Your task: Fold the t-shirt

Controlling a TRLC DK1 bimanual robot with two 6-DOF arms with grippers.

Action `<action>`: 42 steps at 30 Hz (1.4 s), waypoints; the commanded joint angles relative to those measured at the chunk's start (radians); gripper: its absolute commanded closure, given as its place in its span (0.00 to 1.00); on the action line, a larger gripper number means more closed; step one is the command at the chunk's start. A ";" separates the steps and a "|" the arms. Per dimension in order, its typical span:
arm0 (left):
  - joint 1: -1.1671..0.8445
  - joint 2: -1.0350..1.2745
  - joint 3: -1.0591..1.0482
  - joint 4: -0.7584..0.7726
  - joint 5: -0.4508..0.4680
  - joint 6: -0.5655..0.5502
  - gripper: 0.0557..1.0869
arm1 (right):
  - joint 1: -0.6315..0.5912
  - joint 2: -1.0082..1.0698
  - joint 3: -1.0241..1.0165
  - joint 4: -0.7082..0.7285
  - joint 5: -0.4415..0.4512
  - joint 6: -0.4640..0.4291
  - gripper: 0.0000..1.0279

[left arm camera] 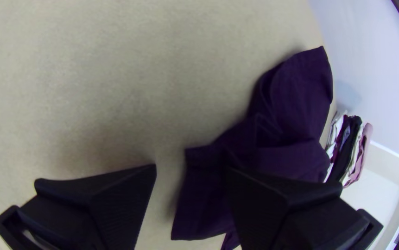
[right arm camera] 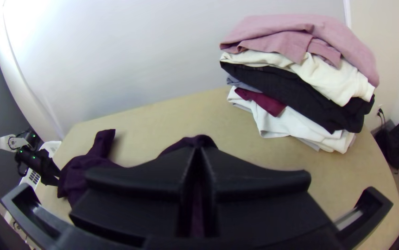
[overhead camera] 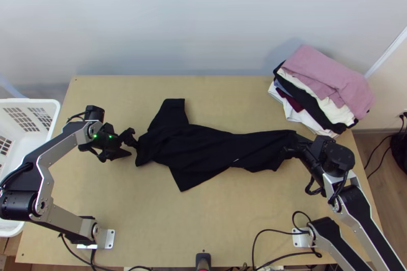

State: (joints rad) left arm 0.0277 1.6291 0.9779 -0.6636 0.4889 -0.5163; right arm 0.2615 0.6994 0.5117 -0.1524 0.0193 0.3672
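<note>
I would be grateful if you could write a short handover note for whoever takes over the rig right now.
Left hand: open at the left end of the black t-shirt, one finger over the cloth, not gripping it.
Right hand: closed on the t-shirt's right end.
T-shirt: across the middle of the table, bunched lengthwise; two parts, probably sleeves, jut out near its left end.
Done: no neat fold yet.
Left to do: probably spread it flat, then fold it; perhaps add it to the clothes pile at the far right corner.
</note>
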 commanded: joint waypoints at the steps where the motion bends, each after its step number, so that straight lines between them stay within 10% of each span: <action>1: -0.006 -0.005 0.024 -0.007 0.002 -0.014 0.31 | 0.004 0.000 0.014 0.004 0.014 0.021 0.97; 5: -0.006 -0.011 0.024 -0.007 0.002 -0.013 0.32 | 0.004 -0.003 0.010 0.004 0.014 0.019 0.97; 18: -0.080 0.003 0.004 0.108 0.002 -0.087 0.96 | 0.002 -0.003 0.011 0.004 0.013 0.019 0.97; 42: 0.176 -0.311 0.214 0.018 -0.104 -0.047 0.96 | 0.022 0.206 0.350 -0.219 0.008 0.052 0.97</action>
State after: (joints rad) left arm 0.1986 1.3609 1.1481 -0.6285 0.4057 -0.5663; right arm 0.2676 0.8436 0.7380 -0.3309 0.0185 0.3771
